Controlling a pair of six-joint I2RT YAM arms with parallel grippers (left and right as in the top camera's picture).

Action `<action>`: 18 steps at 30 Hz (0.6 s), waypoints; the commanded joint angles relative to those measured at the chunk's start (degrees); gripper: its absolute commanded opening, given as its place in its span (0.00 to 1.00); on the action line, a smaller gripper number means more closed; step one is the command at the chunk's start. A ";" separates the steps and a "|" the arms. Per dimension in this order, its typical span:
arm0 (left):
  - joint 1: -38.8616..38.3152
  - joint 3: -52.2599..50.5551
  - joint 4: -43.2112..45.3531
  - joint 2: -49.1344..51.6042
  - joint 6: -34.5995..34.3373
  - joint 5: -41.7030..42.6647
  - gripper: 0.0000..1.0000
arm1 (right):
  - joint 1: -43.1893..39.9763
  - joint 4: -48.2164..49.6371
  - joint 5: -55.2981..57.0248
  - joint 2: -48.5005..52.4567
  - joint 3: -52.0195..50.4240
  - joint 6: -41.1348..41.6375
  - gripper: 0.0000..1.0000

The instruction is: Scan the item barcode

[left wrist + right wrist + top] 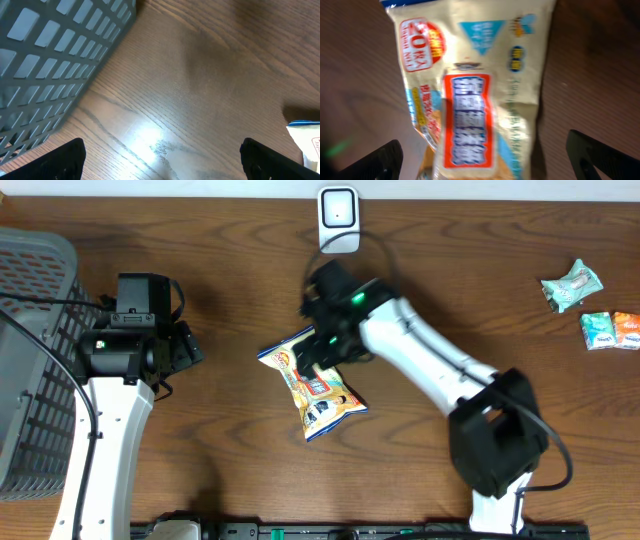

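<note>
The item is a cream, orange and blue snack bag (318, 385) lying flat on the wooden table at the centre. My right gripper (320, 350) hovers over its upper end. In the right wrist view the bag (475, 100) is blurred and fills the middle, and the gripper (492, 162) stands open, with a gap between each dark fingertip and the bag. No barcode is readable on the face that shows. The white scanner (339, 218) stands at the table's far edge. My left gripper (185, 345) is open over bare wood (162, 160), with a corner of the bag (305, 137) at its right.
A grey mesh basket (30, 360) takes up the left side, close to the left arm, and shows in the left wrist view (50, 60). Small wrapped packets lie at the far right: a green one (572, 285), a teal one (598, 330) and an orange one (628, 330).
</note>
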 commanded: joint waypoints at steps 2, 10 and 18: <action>0.22 0.15 -0.17 0.04 0.35 -1.16 0.98 | 7.43 1.18 19.76 -1.18 0.37 6.56 0.99; 0.22 0.15 -0.17 0.04 0.35 -1.16 0.98 | 14.36 5.44 25.38 1.05 -3.26 8.35 0.99; 0.22 0.15 -0.17 0.04 0.35 -1.16 0.98 | 16.20 10.43 30.62 5.62 -7.45 6.23 0.99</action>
